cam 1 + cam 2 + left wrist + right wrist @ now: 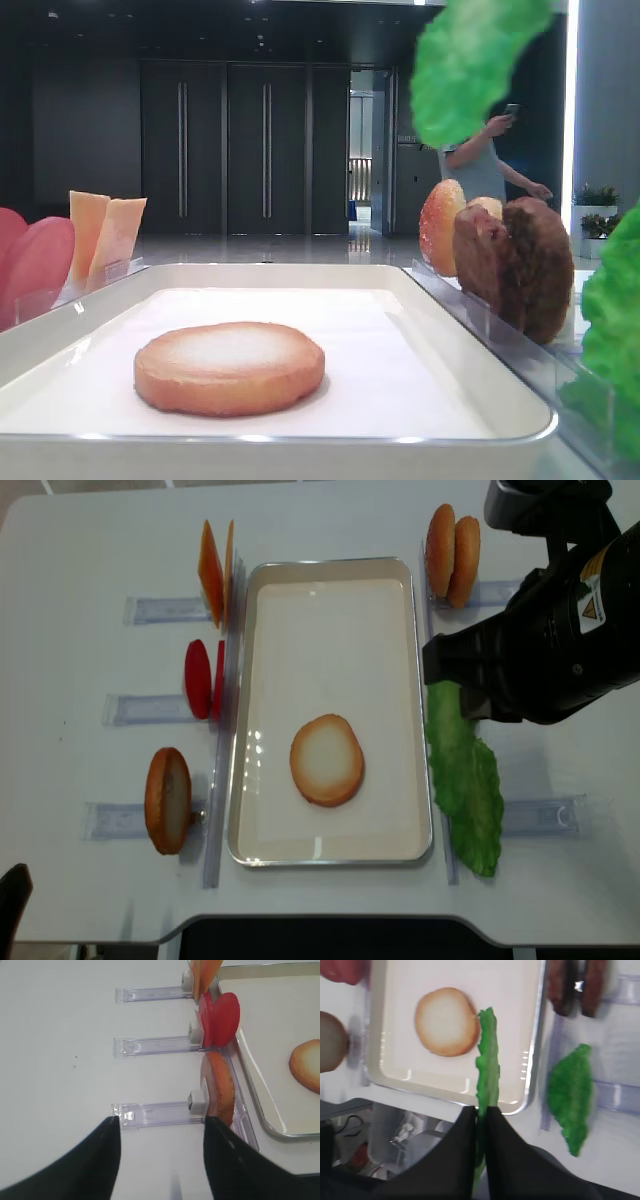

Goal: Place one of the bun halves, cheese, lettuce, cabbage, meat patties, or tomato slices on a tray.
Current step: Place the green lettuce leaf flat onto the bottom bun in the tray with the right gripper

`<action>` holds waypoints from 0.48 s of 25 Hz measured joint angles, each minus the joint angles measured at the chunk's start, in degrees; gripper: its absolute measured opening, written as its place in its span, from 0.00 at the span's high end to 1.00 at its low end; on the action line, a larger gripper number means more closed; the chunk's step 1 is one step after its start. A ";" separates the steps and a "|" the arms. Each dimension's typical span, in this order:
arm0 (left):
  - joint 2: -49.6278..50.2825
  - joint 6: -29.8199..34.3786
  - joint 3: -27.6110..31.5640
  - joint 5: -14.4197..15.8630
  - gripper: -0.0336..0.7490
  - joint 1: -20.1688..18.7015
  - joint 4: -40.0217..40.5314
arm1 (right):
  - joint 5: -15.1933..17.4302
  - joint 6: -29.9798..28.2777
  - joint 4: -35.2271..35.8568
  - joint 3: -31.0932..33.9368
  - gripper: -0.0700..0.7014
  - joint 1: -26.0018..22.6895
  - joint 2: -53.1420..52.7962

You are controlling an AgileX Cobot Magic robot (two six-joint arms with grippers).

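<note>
My right gripper is shut on a green lettuce leaf that hangs edge-on above the right side of the white tray. In the overhead view this lettuce is at the tray's right rim. One bun half lies cut face up on the tray liner, left of the leaf. A second lettuce stays in the right rack. My left gripper is open over bare table, beside the rack with a standing bun half. No cabbage is in view.
Clear racks flank the tray. On the left stand cheese, tomato slices and a bun half. On the right are bun halves and meat patties. A person stands in the background.
</note>
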 joint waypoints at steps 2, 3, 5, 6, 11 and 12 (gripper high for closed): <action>0.00 0.00 0.00 0.00 0.43 0.00 0.00 | -2.97 -2.43 4.75 0.00 0.88 0.00 0.00; 0.00 0.00 0.00 0.00 0.43 0.00 0.00 | -4.07 -3.95 6.73 0.00 0.88 0.00 0.13; 0.00 0.00 0.00 0.00 0.43 0.00 0.00 | -6.40 -6.86 11.19 0.00 0.88 0.00 0.65; 0.00 0.00 0.00 0.00 0.43 0.00 0.00 | -7.26 -8.24 13.02 0.00 0.88 0.00 1.09; 0.00 0.00 0.00 0.00 0.43 0.00 0.00 | -12.61 -18.41 24.16 0.00 0.88 0.00 4.62; 0.00 0.00 0.00 0.00 0.43 0.00 0.00 | -13.55 -20.49 26.62 0.00 0.88 0.00 5.58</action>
